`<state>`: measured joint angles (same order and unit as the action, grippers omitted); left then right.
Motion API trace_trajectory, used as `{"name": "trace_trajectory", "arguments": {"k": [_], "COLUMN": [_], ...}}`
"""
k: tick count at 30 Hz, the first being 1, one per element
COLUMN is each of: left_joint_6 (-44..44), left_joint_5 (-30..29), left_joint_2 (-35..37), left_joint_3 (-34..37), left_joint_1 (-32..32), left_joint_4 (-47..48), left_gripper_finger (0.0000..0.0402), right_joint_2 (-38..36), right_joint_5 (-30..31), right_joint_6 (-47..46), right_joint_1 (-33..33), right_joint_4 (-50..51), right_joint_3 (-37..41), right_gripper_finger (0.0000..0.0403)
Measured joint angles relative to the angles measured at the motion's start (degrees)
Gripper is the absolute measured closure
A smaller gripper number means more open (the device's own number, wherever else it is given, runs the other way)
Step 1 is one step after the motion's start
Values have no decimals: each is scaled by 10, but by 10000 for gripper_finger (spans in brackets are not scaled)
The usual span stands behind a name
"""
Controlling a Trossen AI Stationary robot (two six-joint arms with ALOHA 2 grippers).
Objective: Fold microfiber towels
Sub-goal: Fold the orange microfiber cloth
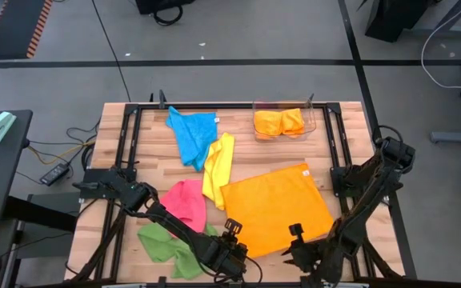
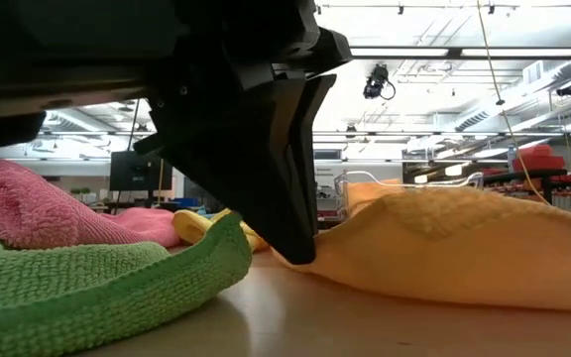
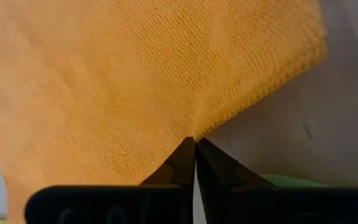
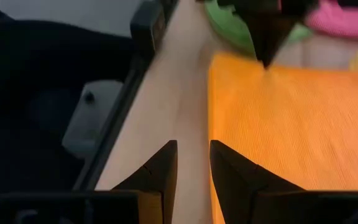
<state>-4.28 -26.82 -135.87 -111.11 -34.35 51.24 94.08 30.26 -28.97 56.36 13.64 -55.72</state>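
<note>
Your left gripper (image 3: 195,142) pinches the orange towel's (image 1: 276,206) near corner, apparently catching its edge, while your right gripper (image 4: 193,149) hovers spread beside the towel's near edge.

The right gripper (image 4: 193,163) hovers with its jaws apart over the wooden surface (image 4: 166,106), just beside the edge of the orange towel (image 4: 291,118). Farther off, the left gripper (image 4: 266,46) meets that towel's corner, with a green towel (image 4: 229,28) and a pink towel (image 4: 347,18) beyond.
</note>
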Motion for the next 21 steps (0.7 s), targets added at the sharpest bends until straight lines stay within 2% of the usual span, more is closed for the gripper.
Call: {"name": "trace_trajectory", "arguments": {"k": [5, 10, 15, 21], "left_joint_6": [-3, 7, -24, -85], "left_joint_5": [17, 11, 11, 7], "left_joint_2": [0, 2, 26, 37], "left_joint_3": [0, 0, 0, -1], "left_joint_1": [-2, -13, -26, -28], "left_joint_4": [0, 7, 70, 123], "left_gripper_finger": [374, 321, 266, 242], "right_joint_2": [34, 81, 127, 178], "right_joint_5": [0, 0, 1, 7], "right_joint_6": [61, 110, 150, 208], "right_joint_1": [-25, -45, -59, -75], "right_joint_4": [-67, -100, -126, -126], "right_joint_3": [10, -14, -38, -86], "right_gripper_finger": [299, 299, 286, 252]}}
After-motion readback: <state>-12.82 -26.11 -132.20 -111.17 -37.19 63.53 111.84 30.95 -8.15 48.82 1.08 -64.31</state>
